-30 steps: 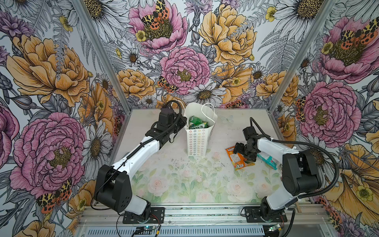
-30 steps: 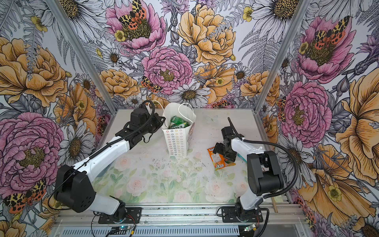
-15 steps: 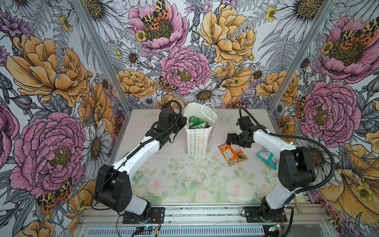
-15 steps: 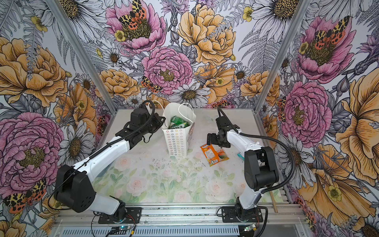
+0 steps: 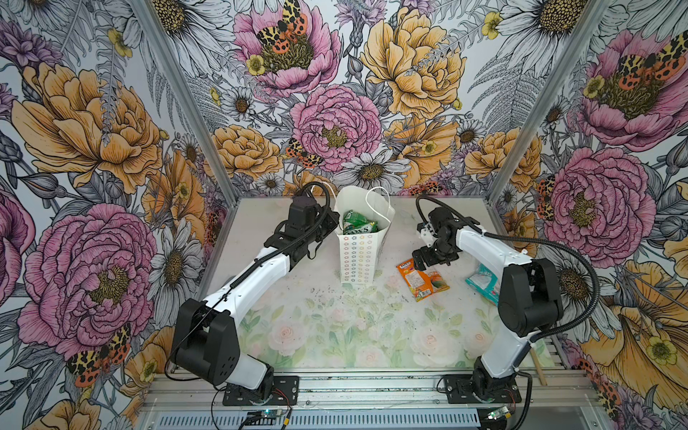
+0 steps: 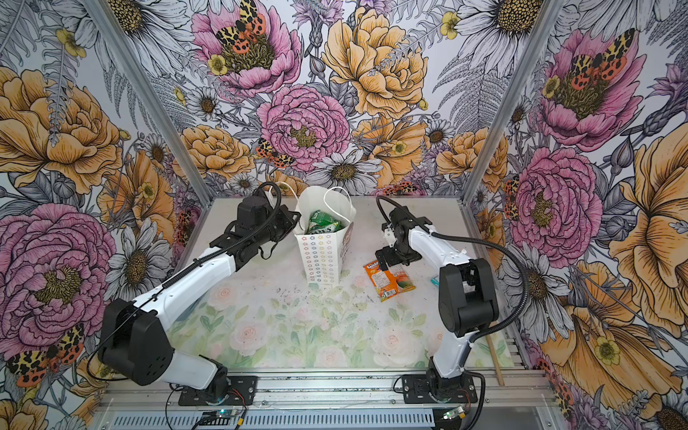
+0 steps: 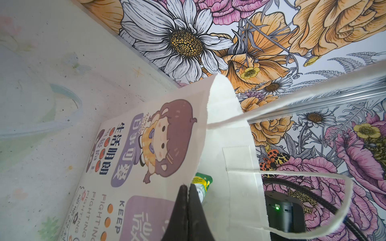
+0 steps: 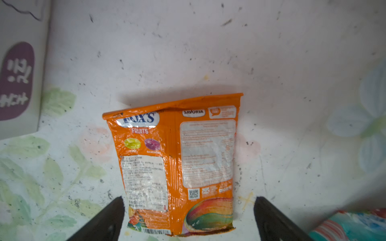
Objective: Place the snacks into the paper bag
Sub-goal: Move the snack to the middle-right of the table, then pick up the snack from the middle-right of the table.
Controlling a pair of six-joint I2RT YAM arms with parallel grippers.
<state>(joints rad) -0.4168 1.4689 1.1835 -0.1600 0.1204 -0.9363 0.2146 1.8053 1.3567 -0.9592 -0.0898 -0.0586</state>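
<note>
Nearest me, the 2 arm bases (image 5: 257, 391) sit bolted to a metal rail (image 5: 372, 387) at the front edge of the table (image 5: 335, 335), and a thin wooden stick (image 5: 538, 366) lies beside the right one. Past the middle of the flower-printed top, on the right side, 2 snacks lie flat outside the bag. One is an orange packet (image 5: 422, 279). The other is a teal packet (image 5: 482, 281) further right and apart from it, partly hidden behind the right arm. The right wrist view shows the orange packet (image 8: 177, 158) label side up, reading "FOX'S FRUITS", with a mango picture at one end. The right gripper (image 5: 428, 257) hangs above it, pointing down, jaws spread wide. In the wrist view its 2 fingers (image 8: 104, 219) stand either side of the mango end with nothing gripped between them. The tips do not touch the table. Further back, near the centre line, the paper bag (image 5: 359, 253) stands upright with its mouth open. Rows of small flower rings cover the face toward me, and a white cord handle (image 5: 376, 204) loops above. At least 2 green packets (image 5: 357, 227) show inside, near the top. The left gripper (image 5: 329, 223) sits at the bag's left rim. The left wrist view shows its jaws pinched tight on the top edge of the panel printed with a cartoon girl (image 7: 167, 137). Floral wallpaper (image 5: 335, 123) closes off 3 sides behind.
</note>
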